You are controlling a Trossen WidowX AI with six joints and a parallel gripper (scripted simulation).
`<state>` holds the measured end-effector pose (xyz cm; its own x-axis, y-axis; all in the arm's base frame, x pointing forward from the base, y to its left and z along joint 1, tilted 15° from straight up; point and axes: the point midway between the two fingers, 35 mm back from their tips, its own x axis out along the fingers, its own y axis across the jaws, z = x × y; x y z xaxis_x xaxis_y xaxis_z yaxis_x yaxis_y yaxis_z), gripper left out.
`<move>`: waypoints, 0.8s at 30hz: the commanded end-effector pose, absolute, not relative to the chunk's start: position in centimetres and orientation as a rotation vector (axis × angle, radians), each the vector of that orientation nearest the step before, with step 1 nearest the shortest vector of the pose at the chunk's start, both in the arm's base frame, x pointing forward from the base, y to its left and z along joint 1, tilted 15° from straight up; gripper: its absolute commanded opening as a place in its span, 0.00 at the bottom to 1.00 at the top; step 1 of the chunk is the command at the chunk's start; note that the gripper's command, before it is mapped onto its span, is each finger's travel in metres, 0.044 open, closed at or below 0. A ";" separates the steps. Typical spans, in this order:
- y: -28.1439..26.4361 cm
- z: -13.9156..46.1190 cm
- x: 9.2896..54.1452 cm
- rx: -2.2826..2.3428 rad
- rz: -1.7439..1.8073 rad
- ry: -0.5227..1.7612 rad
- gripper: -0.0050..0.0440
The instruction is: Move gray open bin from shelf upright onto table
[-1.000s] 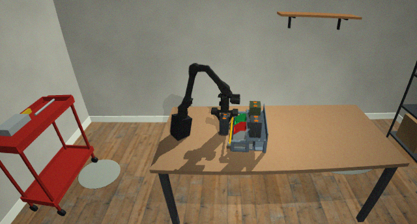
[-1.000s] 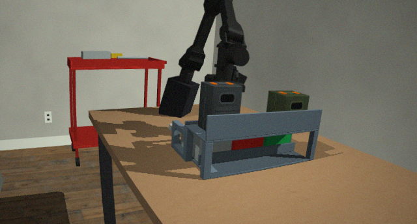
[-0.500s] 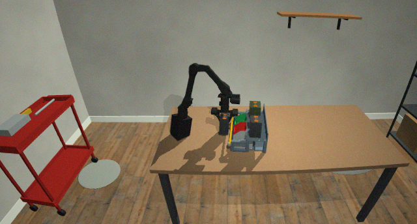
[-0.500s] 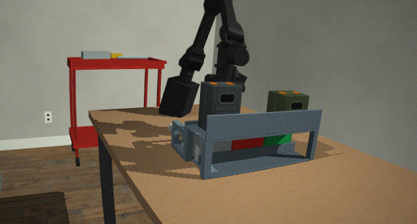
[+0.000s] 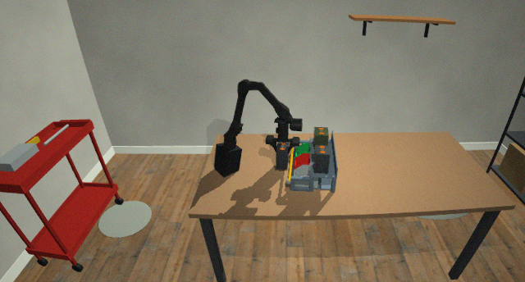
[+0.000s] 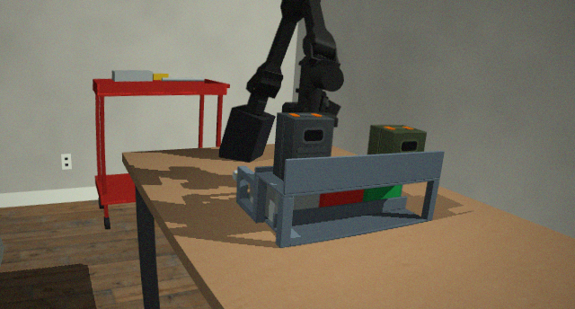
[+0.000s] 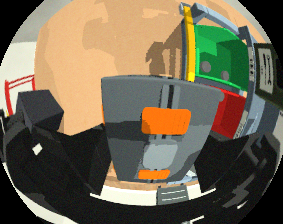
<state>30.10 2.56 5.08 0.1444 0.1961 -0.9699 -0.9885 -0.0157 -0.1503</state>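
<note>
My gripper (image 5: 282, 142) is shut on a closed gray case, which it holds upright just left of the blue-gray shelf rack (image 5: 313, 167) on the table. The case's foot is down near the table top; I cannot tell if it touches. In the wrist view the case (image 7: 154, 132) fills the middle, with orange tabs on it. In the exterior view the gripper (image 6: 314, 106) is mostly hidden behind a dark gray bin (image 6: 305, 138) on the rack (image 6: 346, 192).
The rack holds green (image 5: 303, 148), red (image 5: 303, 161), dark gray (image 5: 321, 158) and olive (image 5: 321, 135) bins. My arm's base (image 5: 227, 159) stands at the table's left. A red cart (image 5: 49, 171) is at far left, a wall shelf (image 5: 401, 20) high up, and a black rack (image 5: 513, 151) at right.
</note>
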 end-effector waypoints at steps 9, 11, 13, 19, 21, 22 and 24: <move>2.5 7.0 31.1 -1.185 1.161 0.898 0.10; 2.5 7.0 31.1 -1.185 1.161 0.898 0.10; 2.5 7.0 31.1 -1.185 1.161 0.898 0.10; 2.5 6.2 30.6 -1.172 1.182 0.918 0.10; 2.5 6.6 30.9 -1.179 1.171 0.908 0.10; 2.5 6.9 31.0 -1.182 1.166 0.903 0.10; 2.5 7.1 31.2 -1.185 1.161 0.898 0.10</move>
